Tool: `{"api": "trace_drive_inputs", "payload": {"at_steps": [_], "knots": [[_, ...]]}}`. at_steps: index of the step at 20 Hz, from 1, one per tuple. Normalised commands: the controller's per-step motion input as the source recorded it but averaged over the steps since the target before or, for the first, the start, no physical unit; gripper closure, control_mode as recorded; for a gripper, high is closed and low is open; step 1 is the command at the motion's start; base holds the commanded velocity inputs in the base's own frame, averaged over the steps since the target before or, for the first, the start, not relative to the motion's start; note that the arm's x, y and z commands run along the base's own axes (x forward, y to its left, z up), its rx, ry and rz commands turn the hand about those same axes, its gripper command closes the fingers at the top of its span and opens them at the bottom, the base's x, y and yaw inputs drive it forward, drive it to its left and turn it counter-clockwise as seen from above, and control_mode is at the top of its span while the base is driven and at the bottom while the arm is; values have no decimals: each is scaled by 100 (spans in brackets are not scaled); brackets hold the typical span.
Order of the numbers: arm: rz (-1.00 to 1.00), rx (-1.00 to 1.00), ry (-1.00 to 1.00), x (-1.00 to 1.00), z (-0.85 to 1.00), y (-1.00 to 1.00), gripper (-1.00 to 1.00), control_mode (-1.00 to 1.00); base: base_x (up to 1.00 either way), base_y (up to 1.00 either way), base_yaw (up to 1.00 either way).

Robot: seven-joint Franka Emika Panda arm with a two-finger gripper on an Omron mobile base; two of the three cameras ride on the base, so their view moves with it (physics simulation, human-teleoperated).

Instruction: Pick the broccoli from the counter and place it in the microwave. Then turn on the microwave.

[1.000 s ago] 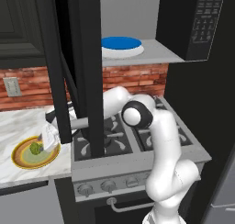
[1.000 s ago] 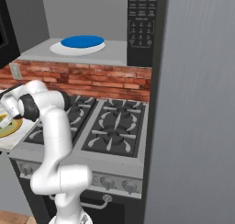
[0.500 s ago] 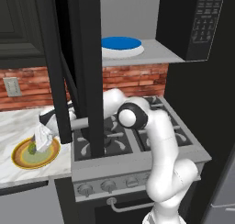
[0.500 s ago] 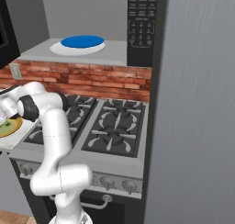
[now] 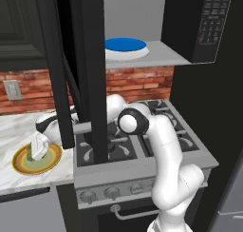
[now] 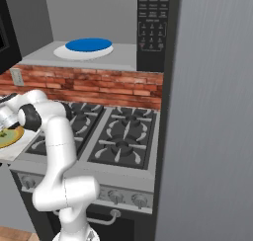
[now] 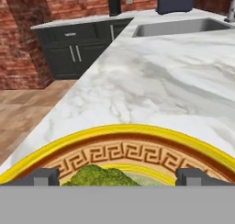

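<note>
My one pincer (image 5: 37,151) is hovering wide open over one gold-rimmed plate (image 5: 21,165) on the marble table (image 5: 14,131), its two fingertips (image 7: 42,176) flanking one broccoli (image 7: 102,176) lying there; rightward, one blue-centred plate (image 5: 126,48) is sitting inside the microwave (image 5: 199,24).

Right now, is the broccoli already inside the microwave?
No, the broccoli sits on a gold-rimmed plate on the counter, between the open gripper tips.

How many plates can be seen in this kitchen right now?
2. A yellow-rimmed plate sits on the marble counter left of the stovetop, holding the broccoli. A white plate with a blue centre rests inside the open microwave.
</note>
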Motion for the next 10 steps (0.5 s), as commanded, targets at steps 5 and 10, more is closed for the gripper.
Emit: {"api": "trace_drive_inputs", "payload": {"at_steps": [5,10], "knots": [[-6,-1,0,0,-15,0,-100,-100,0,0,0],[-9,-5,0,0,-17,-6,-100,-100,0,0,0]]}}
